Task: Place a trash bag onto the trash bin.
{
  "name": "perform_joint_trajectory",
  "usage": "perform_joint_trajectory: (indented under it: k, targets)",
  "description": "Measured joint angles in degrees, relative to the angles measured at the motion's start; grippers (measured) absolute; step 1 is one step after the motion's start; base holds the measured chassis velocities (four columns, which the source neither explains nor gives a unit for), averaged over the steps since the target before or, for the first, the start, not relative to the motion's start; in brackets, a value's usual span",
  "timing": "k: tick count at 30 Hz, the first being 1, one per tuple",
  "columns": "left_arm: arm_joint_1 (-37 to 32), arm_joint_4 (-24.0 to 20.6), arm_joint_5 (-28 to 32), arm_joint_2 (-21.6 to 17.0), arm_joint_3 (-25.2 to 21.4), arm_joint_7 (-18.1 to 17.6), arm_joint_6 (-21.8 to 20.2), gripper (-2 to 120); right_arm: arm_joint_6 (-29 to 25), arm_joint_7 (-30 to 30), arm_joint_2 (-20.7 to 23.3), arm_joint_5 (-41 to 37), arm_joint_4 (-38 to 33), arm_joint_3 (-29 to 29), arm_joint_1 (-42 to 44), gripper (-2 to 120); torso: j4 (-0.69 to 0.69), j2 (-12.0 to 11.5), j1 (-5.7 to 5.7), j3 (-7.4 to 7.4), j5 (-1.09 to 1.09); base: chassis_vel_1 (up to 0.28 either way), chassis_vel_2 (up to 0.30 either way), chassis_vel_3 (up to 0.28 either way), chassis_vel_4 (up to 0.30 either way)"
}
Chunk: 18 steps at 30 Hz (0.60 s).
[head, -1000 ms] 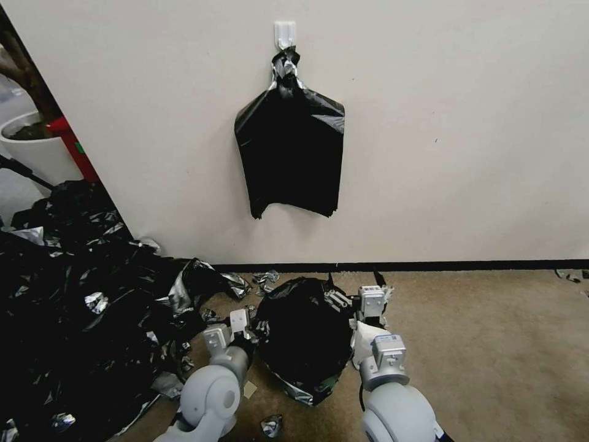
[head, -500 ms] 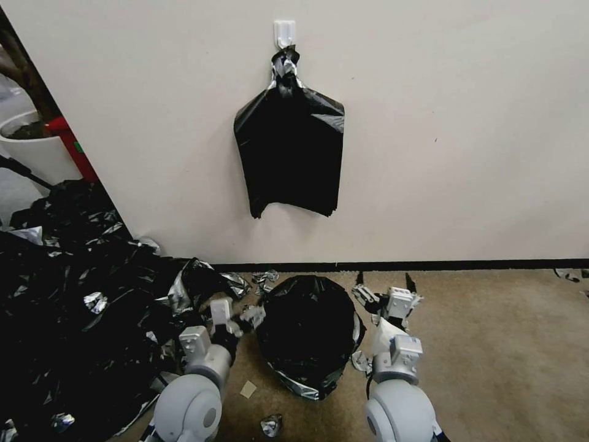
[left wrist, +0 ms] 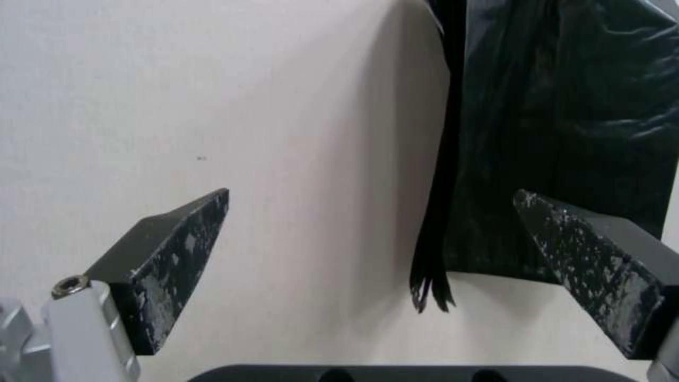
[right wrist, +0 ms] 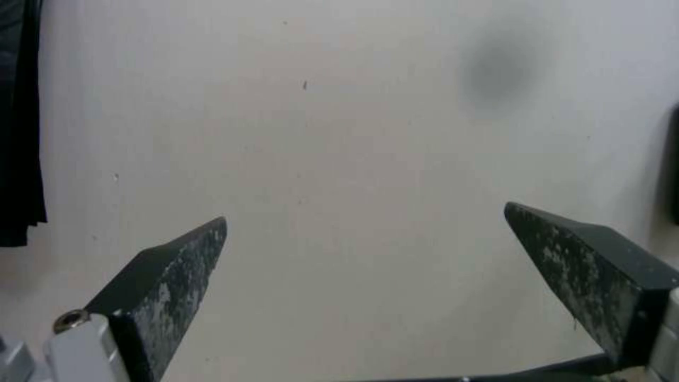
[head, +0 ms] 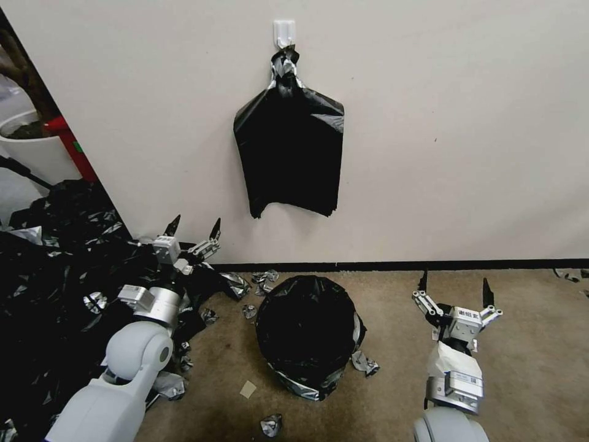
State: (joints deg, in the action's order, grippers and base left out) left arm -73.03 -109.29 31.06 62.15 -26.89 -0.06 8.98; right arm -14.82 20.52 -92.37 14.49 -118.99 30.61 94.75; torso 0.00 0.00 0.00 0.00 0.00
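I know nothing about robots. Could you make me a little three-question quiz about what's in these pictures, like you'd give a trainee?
1. True or false: the left gripper is shut on the trash bag.
2. Multiple choice: where is the sheaf of black bags? A) on the carpet B) hanging from a white wall hook C) in the right gripper
3. Fill in: the trash bag on the floor sits between the two ___.

Key
1. False. The left gripper is open, raised near the wall, apart from the bag.
2. B.
3. Grippers; both are open and empty, one on each side of it.
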Motion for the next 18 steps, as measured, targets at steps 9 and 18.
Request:
perform_joint_trajectory:
  k: [9,18]
  targets:
    - [-0.1,0.0,0.0,0.1,0.1,-0.1,-0.3,100,0.2,0.0,0.1,-0.2,0.0,-0.2,-0.1,100,0.0,0.0,0.0,0.0,0.0,0.0,0.0,0.0,0.0]
    - [-0.1,-0.1,0.1,0.2,0.1,-0.3,-0.4,100,0.4,0.1,0.2,-0.3,0.0,-0.3,-0.1,100,0.0,0.0,0.0,0.0,0.0,0.0,0.0,0.0,0.0]
